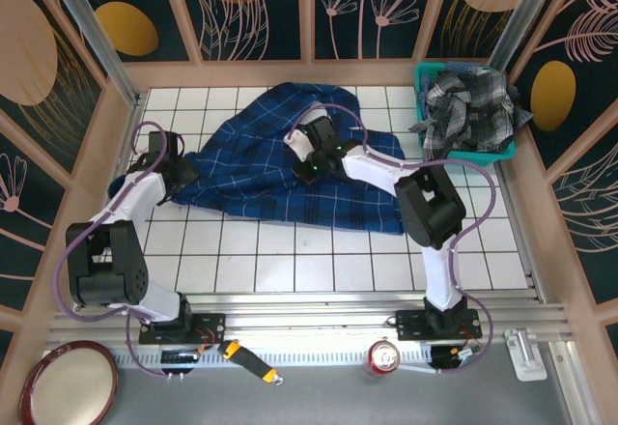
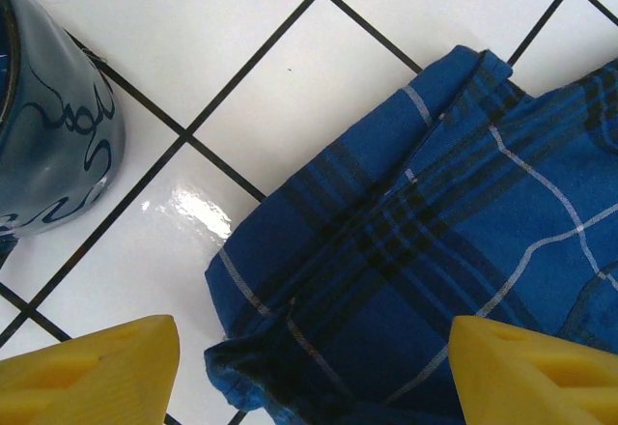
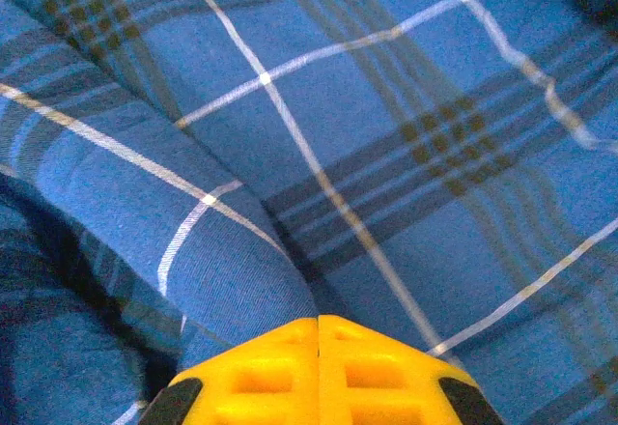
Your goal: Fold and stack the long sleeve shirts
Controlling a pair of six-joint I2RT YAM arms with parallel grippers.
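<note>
- One container you had was the teal mesh basket (image 1: 421, 82). It stood at the far right corner of the table (image 1: 290, 261), close against the back wall.
- In it lay the grey, black and white checked shirt (image 1: 471, 106). The shirt was crumpled into a heap that rose above the rim and spilled over the basket's right and near edges.
- The navy-blue plaid shirt (image 1: 261, 159) was outside the basket. It lay unfolded and rumpled across the middle of the white tiles, reaching from the left arm across to just short of the basket.
- Your left jaws hung over that shirt's left end, where a narrow part of it lay flat on the tiles. The two yellow fingers (image 2: 97, 372) stood wide apart and gripped nothing, with only the cloth below them.
- Your right jaws were at the middle of the blue shirt, toward its far side. Their yellow fingers (image 3: 261, 377) were pressed together tip to tip. A raised fold of the blue cloth ran right into the tips, so they looked to be pinching it.
- Off the tiles, on the near ledge by the arm bases, you had three more things. A red-rimmed plate (image 1: 68, 382) sat at the left, then an orange-handled tool (image 1: 246, 359), then a red drink can (image 1: 384, 355).
</note>
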